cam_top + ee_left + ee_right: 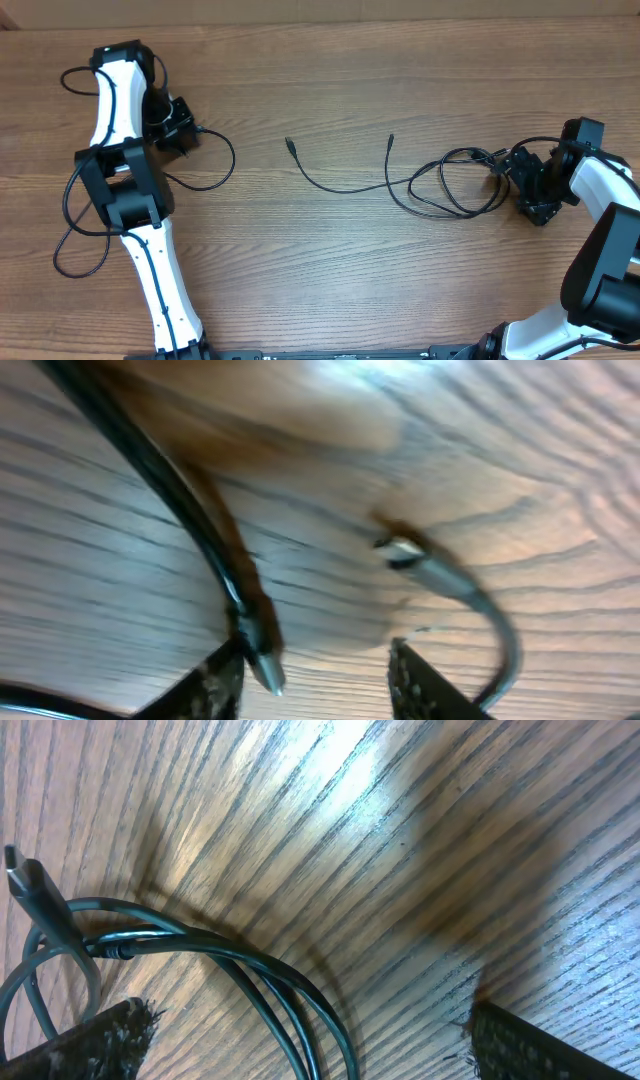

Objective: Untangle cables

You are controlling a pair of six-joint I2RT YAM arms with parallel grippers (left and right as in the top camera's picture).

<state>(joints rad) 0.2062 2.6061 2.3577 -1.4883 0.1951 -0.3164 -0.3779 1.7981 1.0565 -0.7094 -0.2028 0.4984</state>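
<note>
One thin black cable (228,160) loops over the wooden table beside my left gripper (180,128). In the left wrist view its silver-tipped plug (265,665) lies against the left finger (215,685), and a second plug (405,552) rests further off. The left gripper (315,652) is open, with nothing clamped. A tangle of cable loops (455,185) lies mid-right, trailing a strand (340,186) with two free ends. My right gripper (512,172) stands at the tangle's right edge. In the right wrist view the right gripper (307,1015) is wide open over three strands (250,955), a plug (25,880) to the left.
Thicker black wires (68,232) of the left arm hang in loops over the table at far left. The left arm's white links (150,260) cover the near-left table. The table's far edge (330,25) runs along the top.
</note>
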